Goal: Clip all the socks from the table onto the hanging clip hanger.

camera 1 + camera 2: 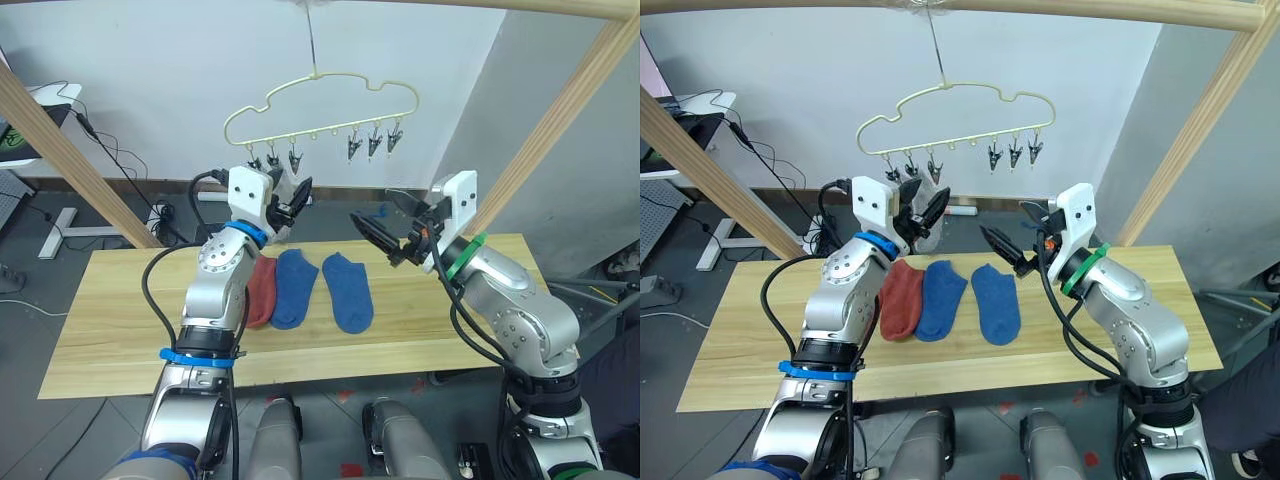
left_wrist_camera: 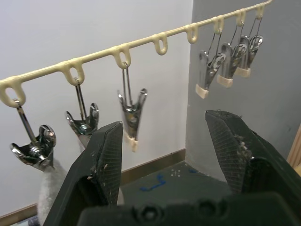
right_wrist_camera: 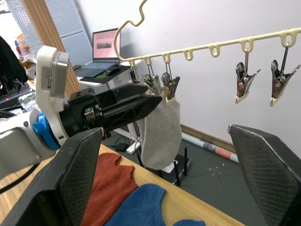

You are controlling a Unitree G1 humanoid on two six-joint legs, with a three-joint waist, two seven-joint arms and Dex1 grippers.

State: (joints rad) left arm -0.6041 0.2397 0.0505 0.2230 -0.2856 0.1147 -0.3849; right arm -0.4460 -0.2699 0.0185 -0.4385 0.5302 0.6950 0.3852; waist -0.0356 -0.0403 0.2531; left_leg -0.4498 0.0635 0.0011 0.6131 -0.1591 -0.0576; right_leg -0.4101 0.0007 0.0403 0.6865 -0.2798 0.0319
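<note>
Clip hanger (image 1: 958, 125): pale-yellow wire in a cloud outline, hung by its top hook from a thin rod under the wooden pole frame (image 1: 1185, 130), above the far edge of the table (image 1: 750, 340).
Clips: six metal clips (image 2: 130, 115) along the hanger's lower bar, three toward the robot's left end and three toward the right end, with bare loops between.
Grey sock (image 3: 161, 134): light grey, hanging from a clip at the left end of the hanger; which of the three clips grips it cannot be told, since they overlap in the right wrist view and the left gripper covers most of the sock in the head views.
Left gripper (image 1: 921, 210): raised just below the hanger's left clips, fingers partly open with nothing between them; its tips are close beside the grey sock, contact unclear.
Right gripper (image 1: 384, 226): held up below the hanger's right clips, fingers wide apart and empty.
Socks on the table: two rust-red socks (image 1: 902, 300), one mostly hidden behind the left arm in the left eye view, the other touching a blue sock (image 1: 940, 297); a second blue sock (image 1: 997, 302) lies just beside, under the hanger's right half.
Background: laptop (image 3: 103, 47) on a desk well beyond the hanger's left end.
</note>
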